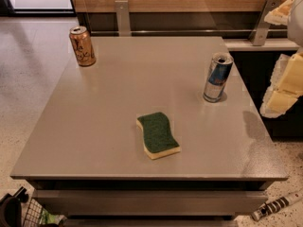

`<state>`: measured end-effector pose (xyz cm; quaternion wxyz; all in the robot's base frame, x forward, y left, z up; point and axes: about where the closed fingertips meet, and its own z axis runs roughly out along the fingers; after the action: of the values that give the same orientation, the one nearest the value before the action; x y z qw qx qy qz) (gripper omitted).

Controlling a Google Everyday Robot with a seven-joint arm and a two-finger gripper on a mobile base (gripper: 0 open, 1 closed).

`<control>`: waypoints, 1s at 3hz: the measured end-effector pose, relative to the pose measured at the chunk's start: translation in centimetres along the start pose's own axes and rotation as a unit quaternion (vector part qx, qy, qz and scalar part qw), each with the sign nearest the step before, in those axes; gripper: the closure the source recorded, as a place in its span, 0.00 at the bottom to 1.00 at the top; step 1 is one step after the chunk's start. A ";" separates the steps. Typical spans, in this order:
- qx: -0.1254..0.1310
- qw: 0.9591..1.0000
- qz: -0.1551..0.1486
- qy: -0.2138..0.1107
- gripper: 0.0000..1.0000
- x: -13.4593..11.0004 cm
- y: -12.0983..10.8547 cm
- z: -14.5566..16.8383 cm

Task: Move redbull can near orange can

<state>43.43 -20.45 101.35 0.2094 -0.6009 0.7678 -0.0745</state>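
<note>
The redbull can [217, 77], slim, blue and silver, stands upright at the right side of the grey table [118, 126]. The orange can [83, 46], copper-coloured with dark lettering, stands upright at the table's far left corner. The two cans are far apart, nearly the table's width. My gripper [283, 86], pale yellow, hangs off the table's right edge, to the right of the redbull can and not touching it. It holds nothing that I can see.
A green-and-yellow sponge [157, 135] lies near the table's front middle. A wooden wall with metal brackets [122, 16] runs behind the table. A wire basket [33, 214] is on the floor at the front left, and a striped object [277, 205] at the front right.
</note>
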 end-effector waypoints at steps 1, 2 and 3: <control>0.000 1.000 0.000 0.000 0.00 0.0 0.0 0.0; 0.002 0.999 0.009 -0.044 0.00 -0.2 -1.5 0.3; 0.003 0.994 0.025 -0.108 0.00 0.1 -3.5 0.7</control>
<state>46.82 -21.38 101.94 0.2945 -0.5855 0.7553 -0.0059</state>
